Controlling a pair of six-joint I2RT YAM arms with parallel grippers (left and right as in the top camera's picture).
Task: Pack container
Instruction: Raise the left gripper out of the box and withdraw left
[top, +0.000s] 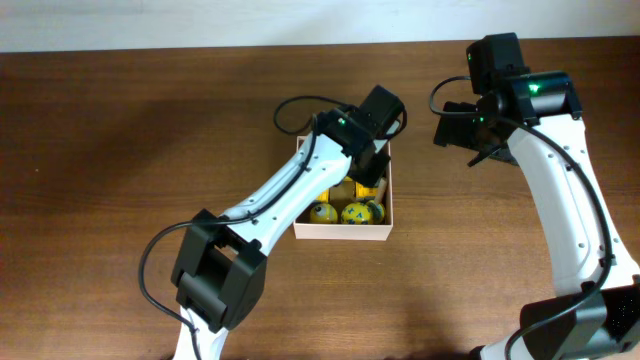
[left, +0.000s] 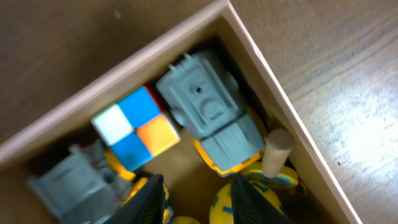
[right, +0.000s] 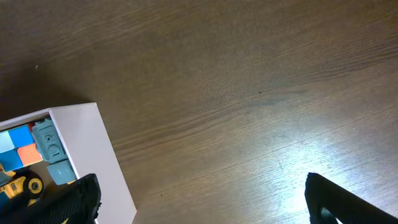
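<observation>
The brown wooden tabletop (top: 120, 150) fills every view. Across it the left arm (top: 290, 195) reaches from the near edge up to the middle, while the right arm (top: 560, 190) rises along the right side, its wrist turned towards the centre.

The container (top: 345, 233) sits on the tabletop a little right of centre, partly hidden in the overhead view by the left wrist above it. Its white walls (left: 292, 124) enclose a tan floor.

The left pincer (left: 199, 196) hangs over the container's inside with its dark fingers (left: 152, 193) parted and nothing between them. The right pincer (right: 208, 205) is spread wide over bare wood, holding nothing, well to the right of the container, whose corner (right: 93, 149) shows at the left of the right wrist view.

Inside lie a grey-and-yellow toy (left: 208, 106) against the wall, a second grey toy (left: 68, 183), a cube (left: 134, 127) with white, blue and orange faces touching the first, yellow round toys (top: 340, 213) along the near wall, and a small wooden peg (left: 277, 152) beside the wall.
</observation>
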